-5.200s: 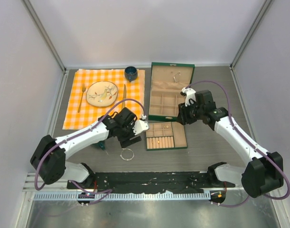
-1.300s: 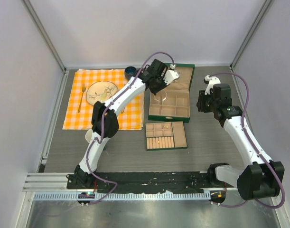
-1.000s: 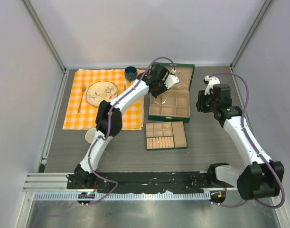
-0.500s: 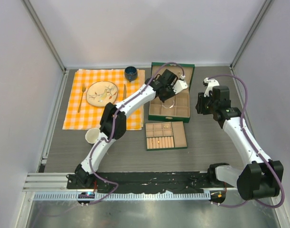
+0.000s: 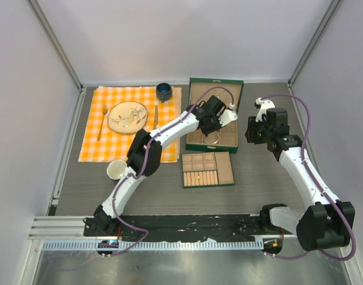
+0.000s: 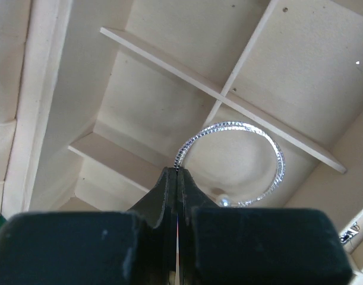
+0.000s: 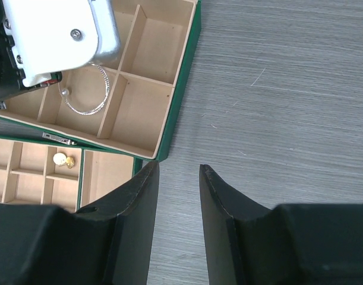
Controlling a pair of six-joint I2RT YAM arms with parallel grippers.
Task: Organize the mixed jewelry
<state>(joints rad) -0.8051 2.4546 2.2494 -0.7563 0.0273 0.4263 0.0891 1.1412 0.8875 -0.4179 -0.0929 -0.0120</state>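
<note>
The silver wire bangle (image 6: 229, 123) hangs over a middle compartment of the green box (image 5: 215, 81), its wire clenched tight in my left gripper (image 6: 177, 172); whether it touches the lining I cannot tell; a small gold piece (image 7: 61, 159) lies in the tray (image 5: 208, 186) at the box's 6 o'clock; my right gripper (image 7: 178, 169) hovers at the box's 3 o'clock, jaws released, above the grey table (image 7: 276, 89).

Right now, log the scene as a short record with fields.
left gripper: shut on the silver bangle, over the green box
silver bangle: pinched at its rim, above one box compartment
right gripper: open, empty, over the table beside the box
tray: small gold piece in one compartment
</note>
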